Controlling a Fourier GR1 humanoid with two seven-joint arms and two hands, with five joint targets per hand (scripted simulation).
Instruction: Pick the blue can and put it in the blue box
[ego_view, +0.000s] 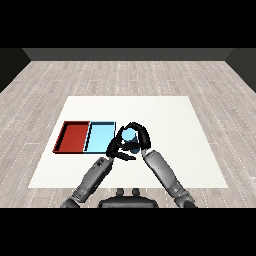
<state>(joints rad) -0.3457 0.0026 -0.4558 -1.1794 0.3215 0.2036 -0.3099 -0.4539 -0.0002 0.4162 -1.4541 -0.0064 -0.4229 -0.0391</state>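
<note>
1. Can: the blue can (129, 135) sits just right of the light blue tray (100, 136), outside it, enclosed by both hands.
2. The right hand (141, 138) has its fingers curled round the can.
3. The left hand (117, 148) touches the can's near-left side; whether its fingers grip cannot be told.
4. The red tray (73, 136) adjoins the light blue tray's left side on the white table (165, 115).

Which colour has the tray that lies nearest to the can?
Light blue; the head view shows it, beside the red tray.
</note>
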